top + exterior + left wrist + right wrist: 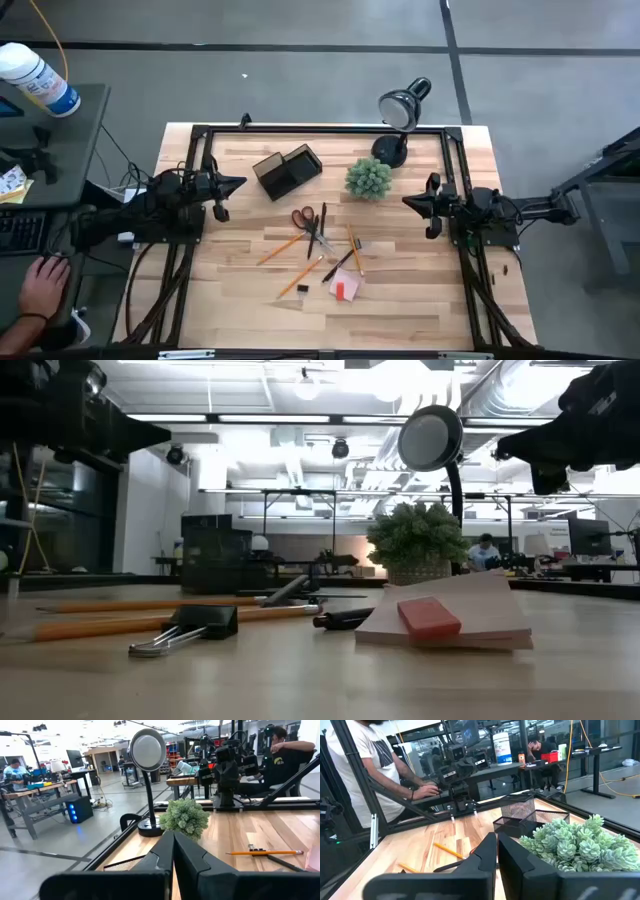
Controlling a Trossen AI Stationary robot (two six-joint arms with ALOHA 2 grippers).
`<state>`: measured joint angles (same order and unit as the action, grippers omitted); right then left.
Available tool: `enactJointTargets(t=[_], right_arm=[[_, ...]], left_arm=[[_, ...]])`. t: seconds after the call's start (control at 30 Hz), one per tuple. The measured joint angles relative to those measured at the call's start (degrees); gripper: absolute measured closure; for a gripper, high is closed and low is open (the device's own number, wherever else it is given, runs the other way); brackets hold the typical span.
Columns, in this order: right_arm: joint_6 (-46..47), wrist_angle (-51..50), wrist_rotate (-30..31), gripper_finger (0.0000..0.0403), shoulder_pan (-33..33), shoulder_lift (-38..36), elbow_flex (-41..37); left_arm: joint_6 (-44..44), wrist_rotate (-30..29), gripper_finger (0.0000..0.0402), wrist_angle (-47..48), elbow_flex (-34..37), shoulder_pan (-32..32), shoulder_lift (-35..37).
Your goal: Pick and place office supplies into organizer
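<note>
The office supplies lie loose on the wooden table's middle: orange-handled scissors, pencils, black pens, a binder clip and a pink sticky-note pad. The dark mesh organizer stands farther back, left of the plant. My left gripper hovers shut at the table's left side, pointing toward the right. My right gripper hovers shut at the right side, pointing left. Both stand above the table with nothing between their fingers, as the wrist views show: left gripper, right gripper.
A green spiky plant stands right of the organizer, and a black desk lamp behind it at the far edge. A black frame runs round the table. A person's hand rests at a desk off the table's left.
</note>
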<state>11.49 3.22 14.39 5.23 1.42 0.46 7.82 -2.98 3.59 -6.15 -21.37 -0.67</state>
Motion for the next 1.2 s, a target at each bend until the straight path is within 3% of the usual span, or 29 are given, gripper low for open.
enactJointTargets(t=[1.2], right_arm=[[0.0, 0.0, 0.0, 0.04, 0.0, 0.0, 0.0]], left_arm=[[0.0, 0.0, 0.0401, 0.0, 0.0, 0.0, 0.0]])
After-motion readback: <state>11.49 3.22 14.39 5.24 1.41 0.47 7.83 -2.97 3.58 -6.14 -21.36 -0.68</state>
